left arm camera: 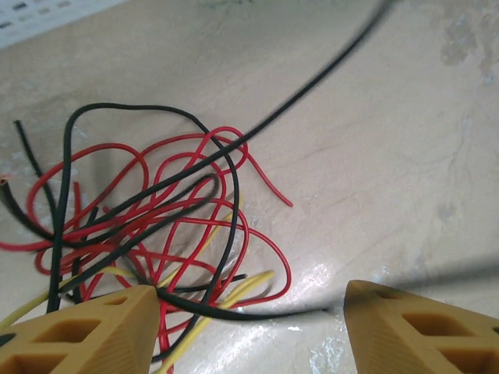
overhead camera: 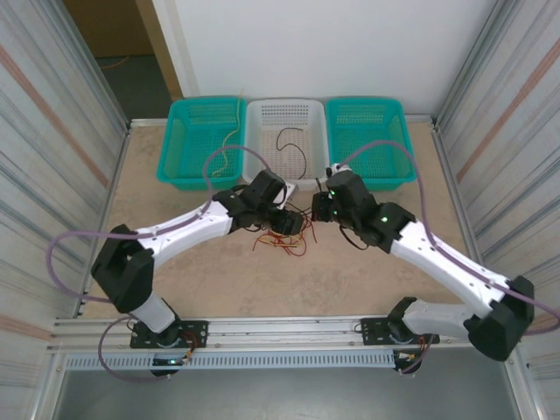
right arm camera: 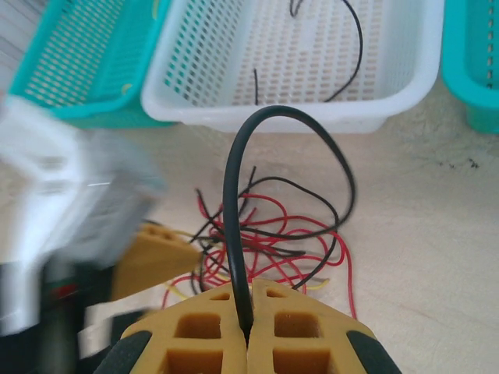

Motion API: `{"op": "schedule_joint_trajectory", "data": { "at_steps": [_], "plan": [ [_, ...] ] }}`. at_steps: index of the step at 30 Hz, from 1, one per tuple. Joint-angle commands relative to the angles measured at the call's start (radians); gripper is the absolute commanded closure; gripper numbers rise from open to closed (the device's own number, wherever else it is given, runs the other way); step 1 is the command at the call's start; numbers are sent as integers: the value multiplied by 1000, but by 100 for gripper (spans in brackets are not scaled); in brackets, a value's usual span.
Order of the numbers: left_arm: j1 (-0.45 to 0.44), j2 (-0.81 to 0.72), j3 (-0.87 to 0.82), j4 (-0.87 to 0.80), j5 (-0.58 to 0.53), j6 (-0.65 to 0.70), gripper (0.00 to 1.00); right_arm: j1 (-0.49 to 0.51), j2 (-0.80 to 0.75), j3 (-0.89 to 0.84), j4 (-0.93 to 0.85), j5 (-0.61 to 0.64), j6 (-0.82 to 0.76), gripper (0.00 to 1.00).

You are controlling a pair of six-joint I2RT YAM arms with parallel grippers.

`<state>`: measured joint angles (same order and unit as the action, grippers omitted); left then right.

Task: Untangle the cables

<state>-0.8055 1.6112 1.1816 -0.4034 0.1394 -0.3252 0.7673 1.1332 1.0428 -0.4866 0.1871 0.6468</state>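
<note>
Black cable is pinched in my right gripper, pads pressed together on it. It arches up from the jaws and drops back toward the tangle.

Left gripper is spread wide, low over that same tangle. One black strand crosses the gap between its fingers; I can't tell whether it touches either pad.

The tangle is red, black and pale yellow wires, loosely heaped mid-table, just on the near side of the white basket. Both grippers sit over it, left one on its left, right one at its far right.

Far edge has three baskets in a row: left teal basket, white, right teal basket. A loose black wire lies in the white one. A pale yellow wire lies in the left teal one, near its right wall.
</note>
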Motion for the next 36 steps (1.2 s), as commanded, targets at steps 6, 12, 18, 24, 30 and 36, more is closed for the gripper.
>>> {"op": "schedule_joint_trajectory", "data": {
  "at_steps": [6,12,18,24,30,36],
  "plan": [
    [0,66,-2,52,47,-44,39,8,-108,155,-155,15,-2,100],
    [0,55,-102,73,63,-97,46,7,-139,267,-225,44,-56,100],
    [14,1,-186,60,32,-137,44,-11,-181,347,-300,110,-112,100],
    [39,-80,-135,-64,1,-106,42,-35,-187,381,-309,83,-125,100],
    [48,-288,-46,-102,-7,-43,28,-97,-154,375,-312,3,-119,100],
    [-17,-388,40,-91,5,259,20,-137,-94,387,-310,-93,-101,100]
  ]
}}
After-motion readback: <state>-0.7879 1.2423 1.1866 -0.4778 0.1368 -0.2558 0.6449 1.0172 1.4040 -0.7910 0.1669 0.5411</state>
